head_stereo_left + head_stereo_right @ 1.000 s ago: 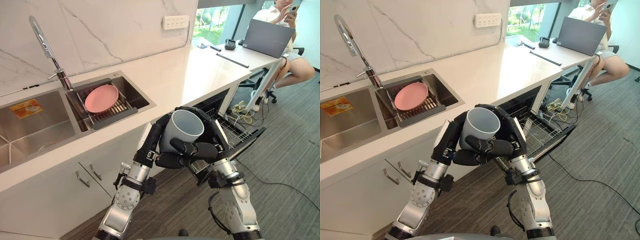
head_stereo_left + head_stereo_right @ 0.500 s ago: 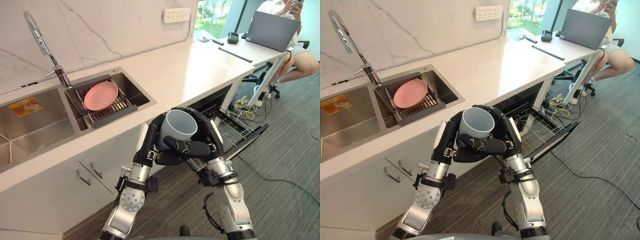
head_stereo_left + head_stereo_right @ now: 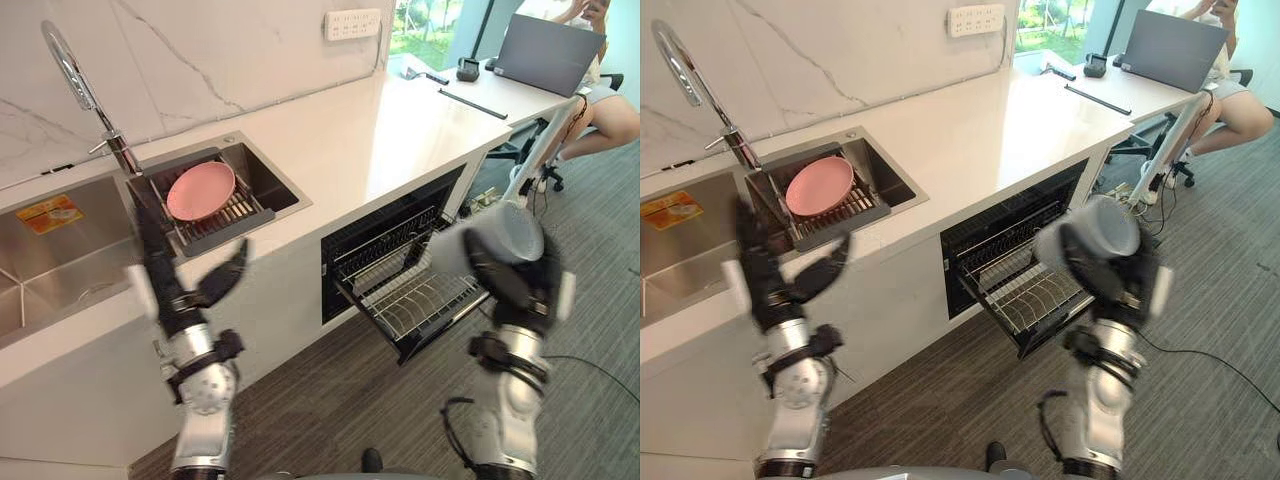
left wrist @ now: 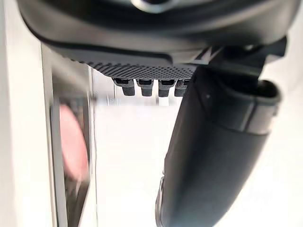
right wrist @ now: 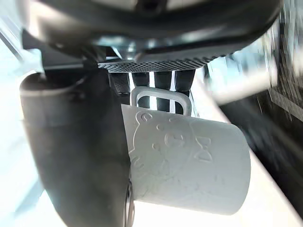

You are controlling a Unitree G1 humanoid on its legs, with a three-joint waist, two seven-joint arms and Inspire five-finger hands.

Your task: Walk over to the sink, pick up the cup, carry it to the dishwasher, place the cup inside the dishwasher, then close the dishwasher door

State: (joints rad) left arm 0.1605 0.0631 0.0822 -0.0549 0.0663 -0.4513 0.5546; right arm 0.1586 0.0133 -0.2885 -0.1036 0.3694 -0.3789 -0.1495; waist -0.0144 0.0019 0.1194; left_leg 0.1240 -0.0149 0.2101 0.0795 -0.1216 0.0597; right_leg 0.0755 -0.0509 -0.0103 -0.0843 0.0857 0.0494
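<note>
The two hands, which together cradled the cup in front of the robot half a second ago, have parted, and the cup has gone with the right one. The right hand (image 3: pixel 512 290) is clamped on the pale cup (image 3: pixel 506 234): in its wrist view the thumb (image 5: pixel 78 156) presses against the cup's side and the fingers (image 5: pixel 162 78) curl at the handle (image 5: pixel 161 97), with the cup lying across the palm. It holds the cup in the air just beside the outer end of the wire rack (image 3: pixel 405 295), which is pulled out of the open dishwasher (image 3: pixel 385 225) under the desk (image 3: pixel 380 130). The left hand (image 3: pixel 178 295) has swung away to the robot's left and holds nothing, its fingers straight and raised and its thumb spread wide; it stands in front of the desk edge by the sink (image 3: pixel 60 260). A pink plate (image 3: pixel 200 190) rests on a drain tray in the sink's right basin, with the tap (image 3: pixel 75 75) behind it. At the far end of the desk stands a laptop (image 3: pixel 555 50), and a person (image 3: pixel 610 110) sits there.
</note>
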